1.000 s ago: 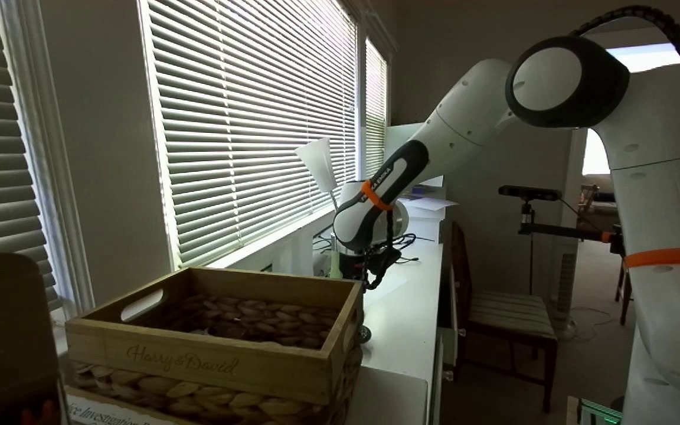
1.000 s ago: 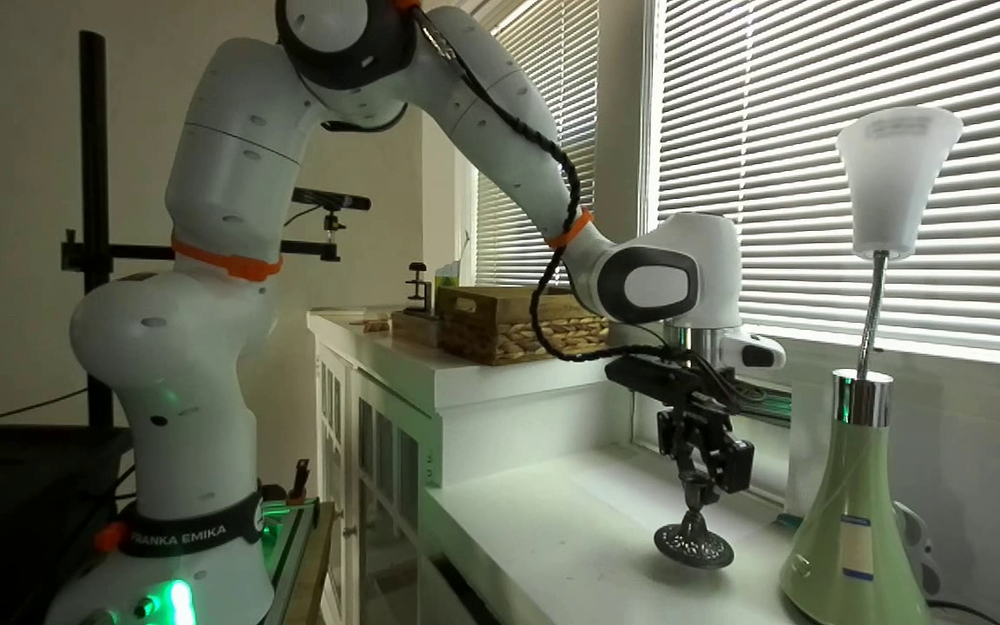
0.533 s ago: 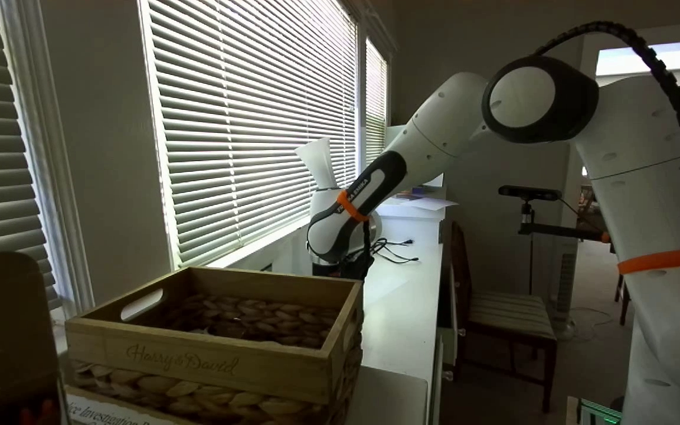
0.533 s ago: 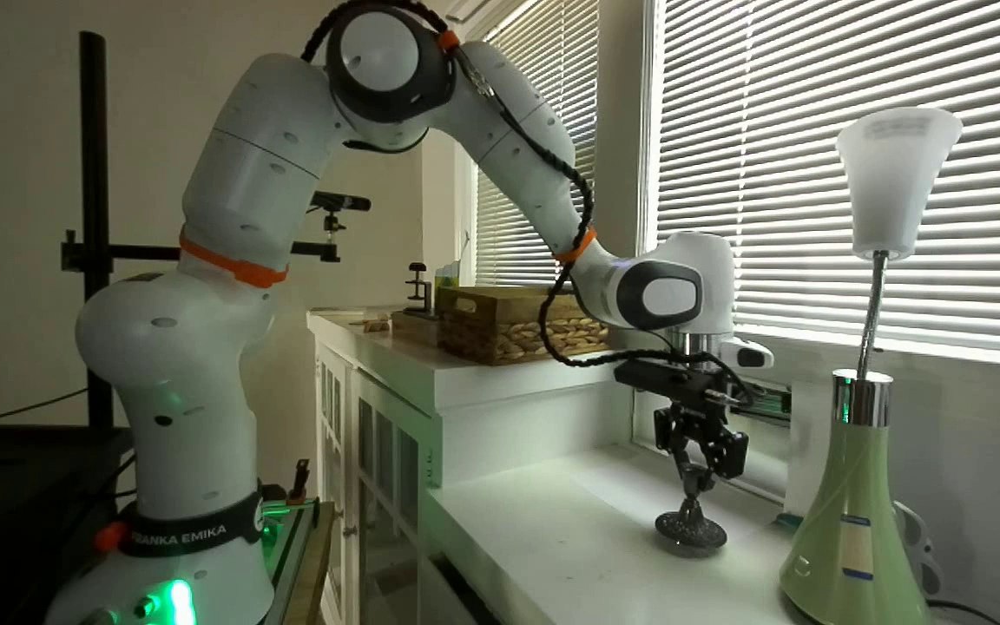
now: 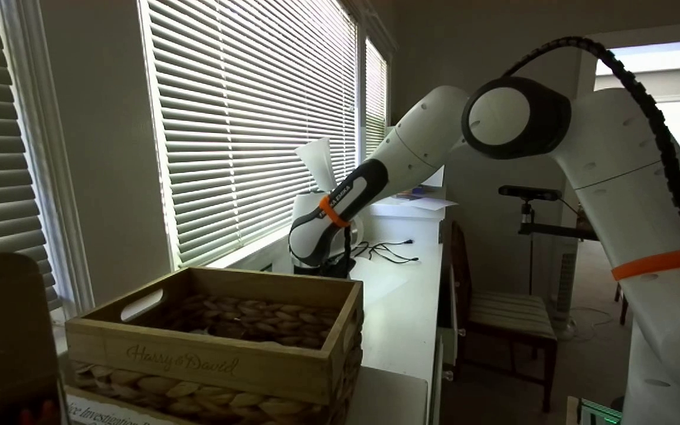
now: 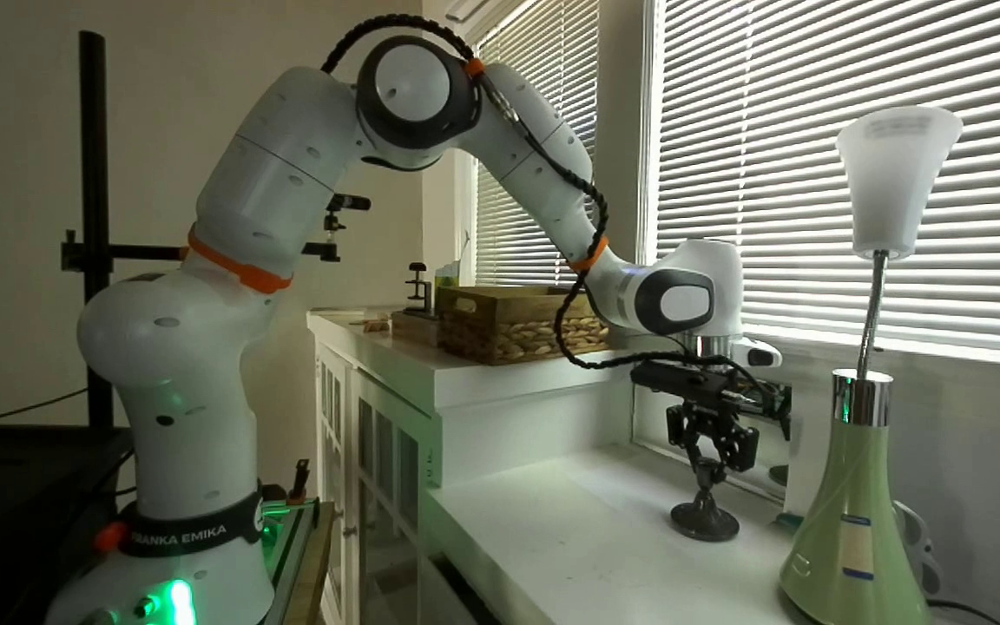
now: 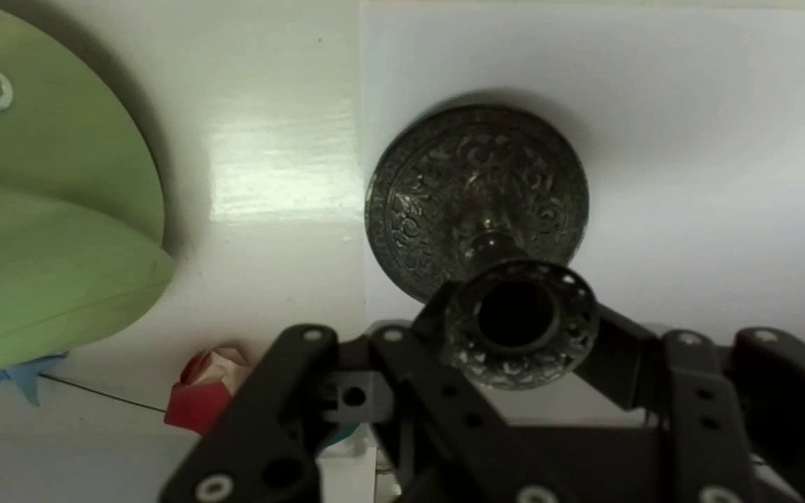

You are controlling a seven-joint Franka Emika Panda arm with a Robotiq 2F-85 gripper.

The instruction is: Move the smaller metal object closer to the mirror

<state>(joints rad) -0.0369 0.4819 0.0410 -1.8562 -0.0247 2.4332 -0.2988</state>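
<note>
1. The gripper [image 7: 523, 321] is clamping the small metal candlestick [image 7: 476, 202] just below its cup.
2. This piece is looking roughly upright over the white sheet [image 7: 696, 188]; I cannot tell whether its base is touching.
3. The mirror [image 6: 654, 420], seemingly the framed wall panel, is standing near; the carrying step is apparently running.
4. The next move is calling for a level set-down closer to it, then release.
</note>
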